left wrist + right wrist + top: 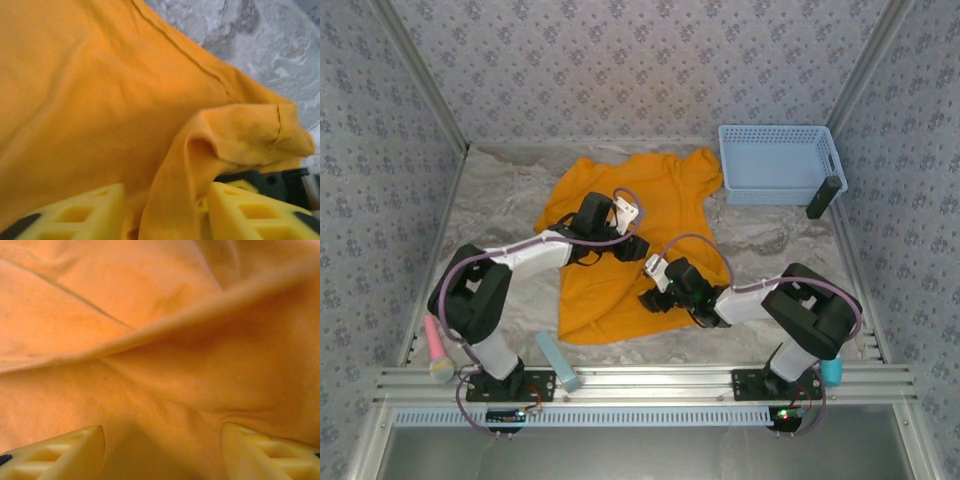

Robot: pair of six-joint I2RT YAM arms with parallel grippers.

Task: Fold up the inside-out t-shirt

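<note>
Our left fingers (85,212) stand apart, and a raised ridge of the orange t-shirt (100,100) runs up between them, loose rather than pinched. Our right fingers (70,450) are apart too, low over creased cloth with nothing clamped. From above, the t-shirt lies spread in the middle of the counter (780,250), sleeves to the far side and hem near us, with both arms over its middle. The blue basket (775,185) sits far right, just beside a sleeve. We judge we are between grips on a fold. To do it well, we should each pinch one clean edge, lift together, carry it across evenly, and flatten that ridge as the cloth lands.
</note>
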